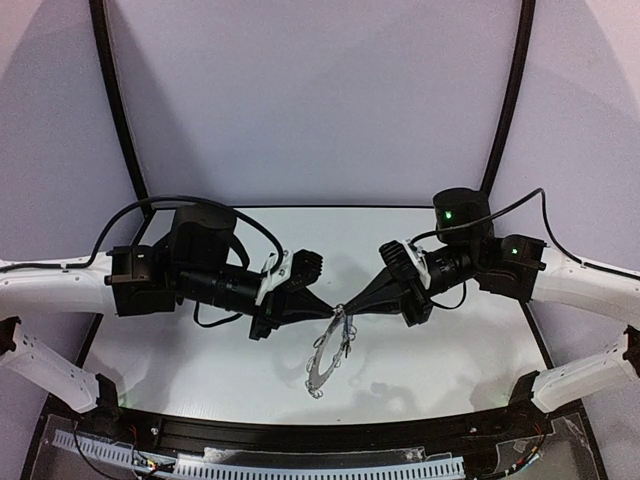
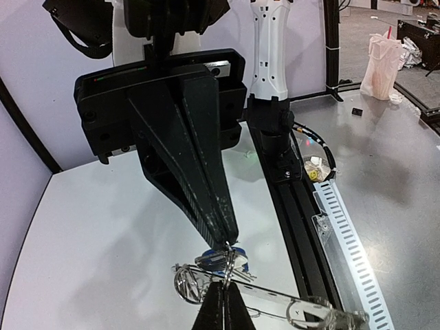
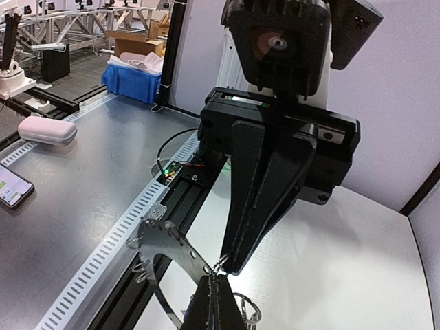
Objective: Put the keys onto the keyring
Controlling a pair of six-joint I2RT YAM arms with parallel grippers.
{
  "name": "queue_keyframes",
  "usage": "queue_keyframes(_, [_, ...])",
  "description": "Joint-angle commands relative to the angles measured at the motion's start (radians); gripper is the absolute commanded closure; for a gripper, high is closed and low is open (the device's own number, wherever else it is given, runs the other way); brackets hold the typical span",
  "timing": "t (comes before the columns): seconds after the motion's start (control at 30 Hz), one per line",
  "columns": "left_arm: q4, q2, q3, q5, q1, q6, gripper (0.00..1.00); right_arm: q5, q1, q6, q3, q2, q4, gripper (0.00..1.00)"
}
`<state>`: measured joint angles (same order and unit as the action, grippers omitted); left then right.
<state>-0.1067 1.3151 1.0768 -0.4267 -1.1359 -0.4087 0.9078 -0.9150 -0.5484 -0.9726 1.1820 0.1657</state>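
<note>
Fingertips of the closed left hand [image 1: 332, 311] and closed right hand [image 1: 352, 308] met above the white tabletop [image 1: 200, 360]. Just below them hung the large flat silvery-grey metal keyring [image 1: 322, 368], with the small silver blue-tagged key [image 2: 218, 258] at its top; which hand gripped it was unclear.

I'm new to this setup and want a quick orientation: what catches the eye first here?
The left gripper and right gripper meet tip to tip above the white table, fingers shut. The silvery keyring hangs at their tips, with a blue-tagged key at the same spot.
</note>
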Motion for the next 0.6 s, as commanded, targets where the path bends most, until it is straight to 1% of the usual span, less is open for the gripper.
queue_keyframes(0.0, [-0.014,-0.006,0.041,-0.013,0.004,0.013,0.99,0.020,-0.016,-0.003,-0.032,0.006,-0.025,1.00])
queue_keyframes(0.37, [-0.022,-0.019,0.032,-0.006,0.005,0.033,0.99,0.041,-0.029,0.004,-0.039,0.016,-0.027,1.00])
queue_keyframes(0.57, [-0.054,-0.015,0.046,-0.018,0.005,0.019,0.99,0.010,-0.035,0.035,-0.050,0.031,-0.054,1.00])
